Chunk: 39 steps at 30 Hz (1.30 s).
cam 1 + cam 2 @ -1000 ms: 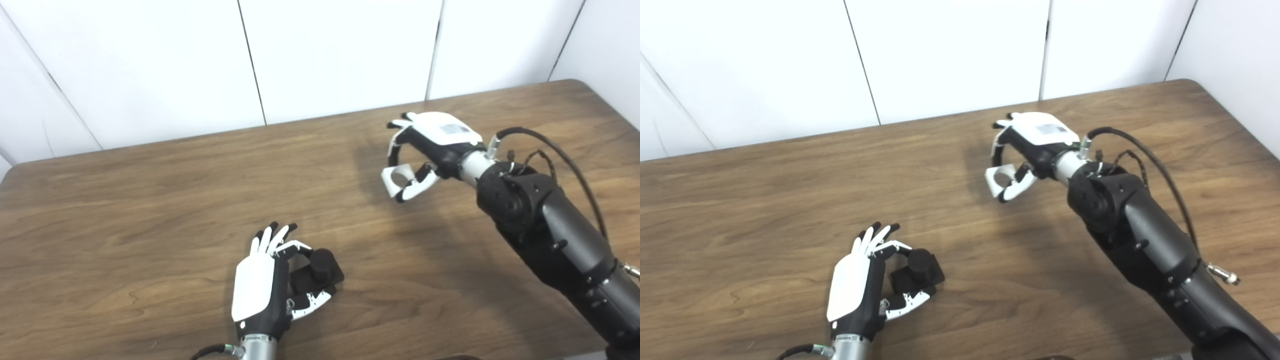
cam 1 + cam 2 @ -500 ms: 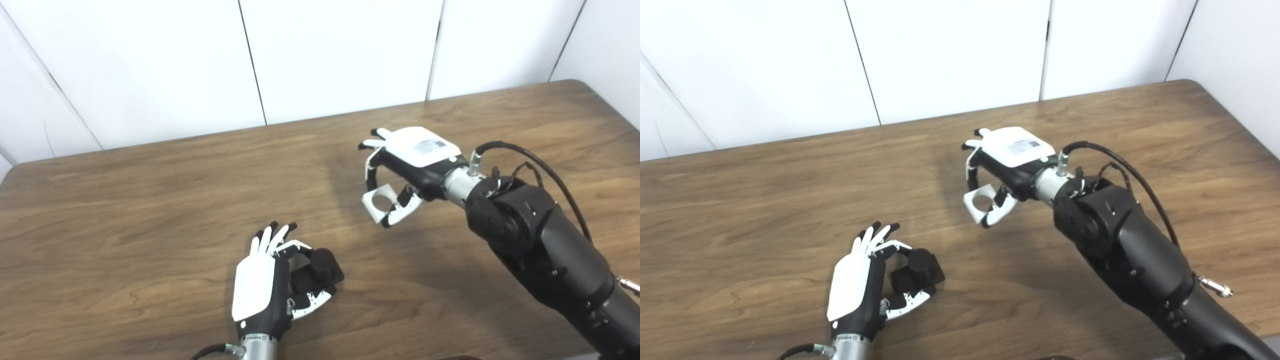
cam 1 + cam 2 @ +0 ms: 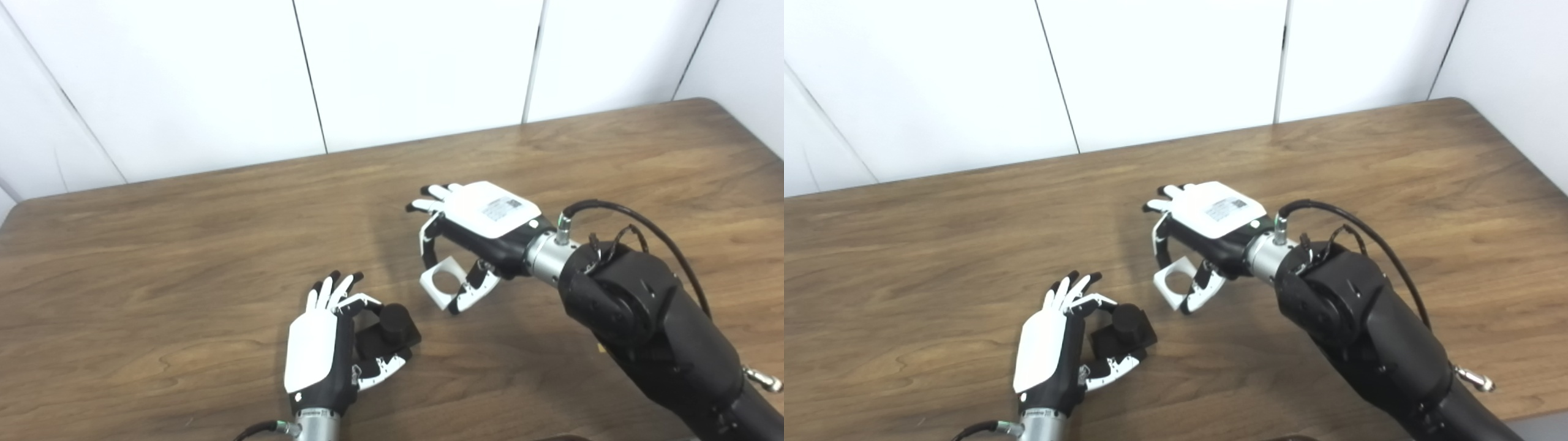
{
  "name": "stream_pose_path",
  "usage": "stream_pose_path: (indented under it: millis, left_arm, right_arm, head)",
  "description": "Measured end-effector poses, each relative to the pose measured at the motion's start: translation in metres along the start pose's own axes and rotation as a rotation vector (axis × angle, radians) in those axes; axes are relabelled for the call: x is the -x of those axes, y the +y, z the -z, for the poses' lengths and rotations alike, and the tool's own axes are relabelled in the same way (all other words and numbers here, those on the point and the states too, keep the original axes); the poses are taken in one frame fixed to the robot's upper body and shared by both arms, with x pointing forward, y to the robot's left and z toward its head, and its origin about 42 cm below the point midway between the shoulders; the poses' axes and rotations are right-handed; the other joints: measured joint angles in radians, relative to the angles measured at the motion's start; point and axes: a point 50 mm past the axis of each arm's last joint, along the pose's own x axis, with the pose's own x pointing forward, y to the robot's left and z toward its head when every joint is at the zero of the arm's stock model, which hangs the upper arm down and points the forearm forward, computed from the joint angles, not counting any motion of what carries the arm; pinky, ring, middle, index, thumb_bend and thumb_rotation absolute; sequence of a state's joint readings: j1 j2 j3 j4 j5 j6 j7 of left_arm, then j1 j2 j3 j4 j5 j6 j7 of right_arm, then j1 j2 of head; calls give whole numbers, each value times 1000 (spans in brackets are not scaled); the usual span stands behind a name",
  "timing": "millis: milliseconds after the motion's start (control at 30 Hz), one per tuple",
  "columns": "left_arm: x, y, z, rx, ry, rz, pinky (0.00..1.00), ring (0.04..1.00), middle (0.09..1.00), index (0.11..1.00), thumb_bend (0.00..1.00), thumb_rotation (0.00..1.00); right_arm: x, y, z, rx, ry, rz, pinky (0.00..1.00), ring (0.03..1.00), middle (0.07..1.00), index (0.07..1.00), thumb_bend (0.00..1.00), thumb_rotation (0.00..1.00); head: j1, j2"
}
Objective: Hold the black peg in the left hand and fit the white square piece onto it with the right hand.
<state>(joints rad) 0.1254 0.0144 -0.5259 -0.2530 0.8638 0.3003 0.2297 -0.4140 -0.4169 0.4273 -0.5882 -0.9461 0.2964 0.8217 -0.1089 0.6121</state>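
Left eye view shows, nearest me, my left hand [image 3: 318,352] low on the wooden table [image 3: 153,245], thumb and fingers closed around the black peg [image 3: 392,331], whose round post points up from its square base. Just beyond and to the right, my right hand [image 3: 478,229] hovers palm down, pinching the white square piece [image 3: 442,283] between thumb and fingers; its round hole faces up. That piece is near the peg but apart from it. White wall panels [image 3: 416,61] stand behind the table.
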Motion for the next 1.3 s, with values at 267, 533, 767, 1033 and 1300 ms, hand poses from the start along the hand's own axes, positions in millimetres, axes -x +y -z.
stream_pose_path:
  millis: [267,533,767,1033,1300]
  left_arm:
    - [0,0,0,-2,2,-4,1000,975,895,490,516,79]
    - [0,0,0,-3,3,-5,1000,975,894,490,516,79]
    - [0,-1,-1,-2,3,-6,1000,976,896,490,516,78]
    - [0,-1,-1,-1,4,-6,1000,975,895,489,516,78]
    - [-1,-1,-1,-1,5,-7,1000,973,894,489,516,78]
  right_arm:
    - [5,-4,-16,4,-38,-11,1000,1000,941,488,526,147]
    - [5,-4,-26,7,-77,-18,1000,1000,932,488,526,148]
    - [4,-5,-31,12,-80,-19,1000,1000,936,489,525,149]
    - [-1,-8,-40,19,-104,-7,1000,1000,936,489,525,149]
    - [-6,-9,-40,22,-109,-4,1000,1000,935,488,525,149]
  head:
    - [3,3]
    - [6,9]
    - [9,12]
    - [9,17]
    - [8,17]
